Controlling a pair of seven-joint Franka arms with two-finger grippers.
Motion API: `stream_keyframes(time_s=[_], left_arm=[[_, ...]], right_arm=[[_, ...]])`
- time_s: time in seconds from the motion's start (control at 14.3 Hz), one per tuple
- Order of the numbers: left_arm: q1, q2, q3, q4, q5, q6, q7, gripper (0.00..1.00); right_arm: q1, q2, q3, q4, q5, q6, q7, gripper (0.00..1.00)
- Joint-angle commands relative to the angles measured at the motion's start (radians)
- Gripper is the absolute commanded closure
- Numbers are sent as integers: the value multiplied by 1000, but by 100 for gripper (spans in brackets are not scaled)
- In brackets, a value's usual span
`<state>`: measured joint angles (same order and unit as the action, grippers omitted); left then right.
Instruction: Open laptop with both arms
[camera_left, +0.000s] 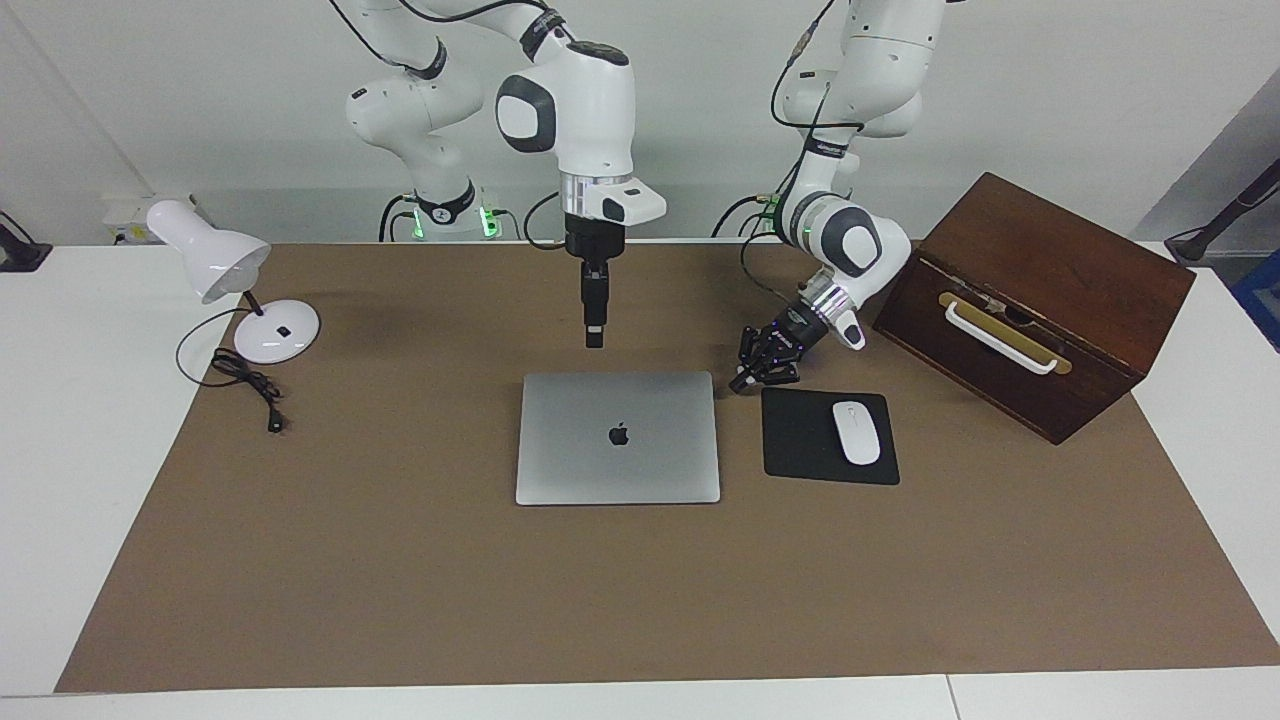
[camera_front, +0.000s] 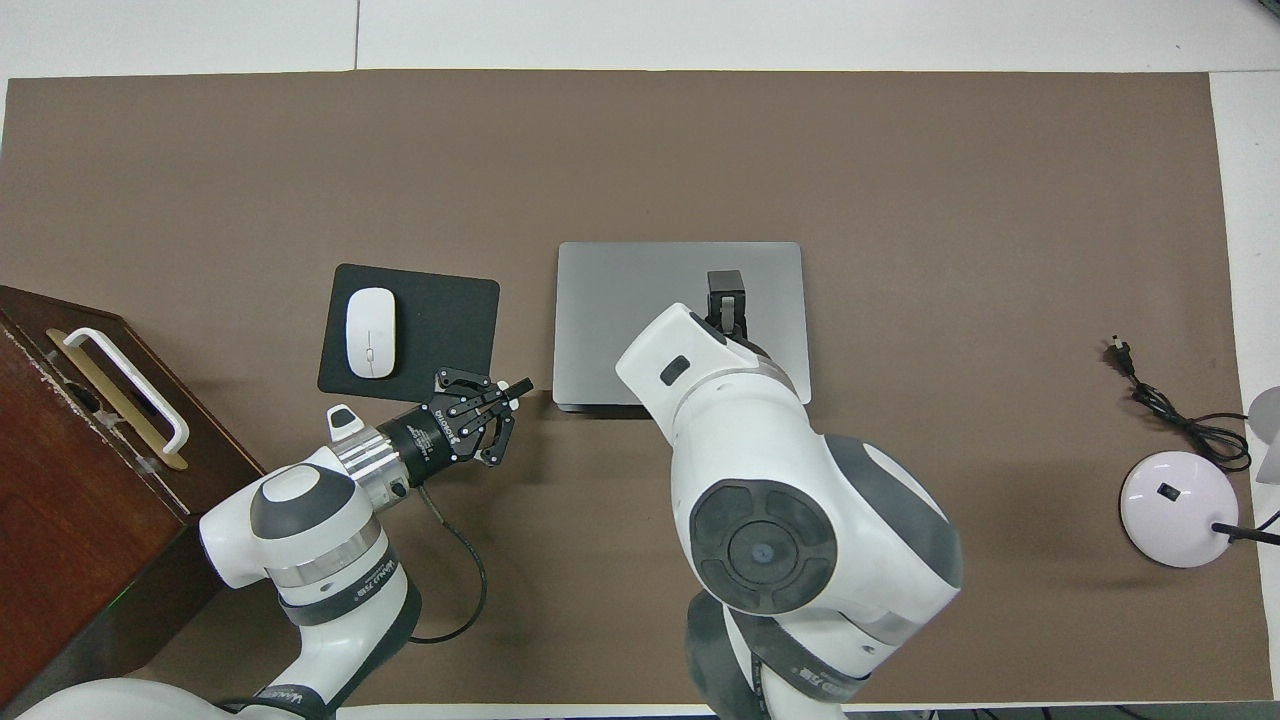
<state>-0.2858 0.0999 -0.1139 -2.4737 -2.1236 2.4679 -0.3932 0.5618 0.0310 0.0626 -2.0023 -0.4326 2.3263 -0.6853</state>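
Observation:
The silver-grey laptop (camera_left: 618, 438) lies closed and flat in the middle of the brown mat, apple logo up; it also shows in the overhead view (camera_front: 620, 310). My right gripper (camera_left: 594, 340) points down at a slant and hangs in the air over the laptop's edge nearer the robots; from overhead it (camera_front: 725, 283) covers part of the lid. My left gripper (camera_left: 755, 378) is low by the mat, beside the laptop's near corner on the mousepad's side, tilted toward the laptop; it shows in the overhead view too (camera_front: 512, 398). Neither gripper touches the laptop.
A black mousepad (camera_left: 800, 440) with a white mouse (camera_left: 856, 432) lies beside the laptop toward the left arm's end. A dark wooden box (camera_left: 1035, 300) with a white handle stands past it. A white desk lamp (camera_left: 275, 330) with a cable (camera_left: 250, 385) stands toward the right arm's end.

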Motion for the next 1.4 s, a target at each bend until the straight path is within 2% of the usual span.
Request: stream_keyframes(time_s=[0.0, 0.7, 1.05, 1.33], left_arm=[[-50, 52, 14, 38, -76, 2, 63, 100], [-84, 92, 14, 73, -163, 11, 93, 100], [-101, 118, 14, 85, -170, 13, 100, 100], [-122, 148, 16, 91, -200, 14, 102, 100]], right_arm=[[13, 52, -6, -3, -60, 47, 107, 0], [42, 191, -6, -7, -120, 162, 185, 0], [78, 271, -6, -7, -260, 188, 328, 0], [76, 276, -6, -7, -275, 189, 334, 0]])
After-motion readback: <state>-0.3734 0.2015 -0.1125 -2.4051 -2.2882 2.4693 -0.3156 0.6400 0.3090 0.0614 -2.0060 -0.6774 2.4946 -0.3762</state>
